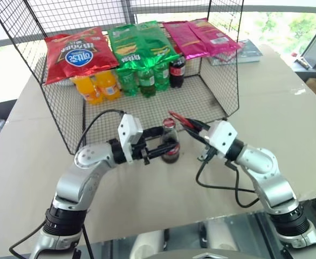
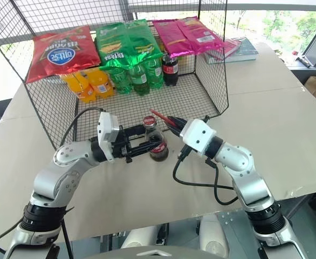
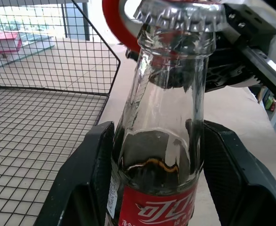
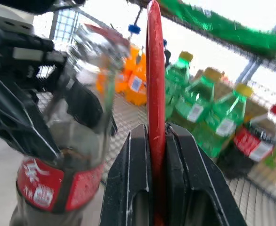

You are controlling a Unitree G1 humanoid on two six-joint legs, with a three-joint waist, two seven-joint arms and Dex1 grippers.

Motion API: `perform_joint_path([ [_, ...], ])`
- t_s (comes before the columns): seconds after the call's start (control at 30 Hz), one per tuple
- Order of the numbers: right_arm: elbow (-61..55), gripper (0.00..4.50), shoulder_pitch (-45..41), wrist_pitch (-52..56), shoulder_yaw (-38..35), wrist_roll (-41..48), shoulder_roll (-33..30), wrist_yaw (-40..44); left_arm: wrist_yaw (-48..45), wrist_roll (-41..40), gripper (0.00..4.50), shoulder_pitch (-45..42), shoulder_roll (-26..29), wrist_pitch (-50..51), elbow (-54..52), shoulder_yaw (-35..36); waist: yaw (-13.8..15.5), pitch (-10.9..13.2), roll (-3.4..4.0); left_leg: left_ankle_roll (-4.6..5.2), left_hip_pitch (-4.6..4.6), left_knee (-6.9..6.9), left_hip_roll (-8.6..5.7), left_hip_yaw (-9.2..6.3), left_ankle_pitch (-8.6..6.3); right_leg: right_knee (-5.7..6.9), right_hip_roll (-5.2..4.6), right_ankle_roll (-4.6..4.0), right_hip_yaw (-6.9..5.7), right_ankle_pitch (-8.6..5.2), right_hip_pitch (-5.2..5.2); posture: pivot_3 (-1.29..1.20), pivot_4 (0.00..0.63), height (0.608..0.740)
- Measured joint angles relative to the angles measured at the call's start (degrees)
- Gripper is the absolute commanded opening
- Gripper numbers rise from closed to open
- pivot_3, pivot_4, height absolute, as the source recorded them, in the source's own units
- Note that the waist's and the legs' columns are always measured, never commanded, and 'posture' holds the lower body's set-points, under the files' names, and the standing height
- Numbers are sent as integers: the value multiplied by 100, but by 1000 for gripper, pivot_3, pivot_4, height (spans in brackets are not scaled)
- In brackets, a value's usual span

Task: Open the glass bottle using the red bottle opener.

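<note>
Hidden: the glass bottle (image 3: 164, 141) is cut off below its red label; the red bottle opener (image 4: 155, 94) has its handle end buried between black fingers.
Bottle: clear glass, narrow neck, crimped metal cap (image 3: 180, 14), upright on the counter (image 1: 287, 124) before the wire basket (image 1: 212, 81).
Left hand (image 1: 157, 150): clamped around the bottle.
Right hand (image 2: 171, 122): closed on the flat, slim opener, beside the cap.
</note>
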Motion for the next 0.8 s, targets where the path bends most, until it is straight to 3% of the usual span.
perform_joint_path([
  [0.43,957,0,69,-2347,262,-1732,12,-1030,-81,-25,2116,-27,12,63,40,32,-3,-1,1,-5,8,-3,0,1,2,1,1,-1,1,0,3,0,150,740],
  [0.8,1849,0,14,-3324,449,-2985,279,-2406,-113,-50,2116,-31,87,209,54,87,-17,-10,4,-8,66,-27,0,10,4,-5,2,-4,9,-4,50,0,150,740],
])
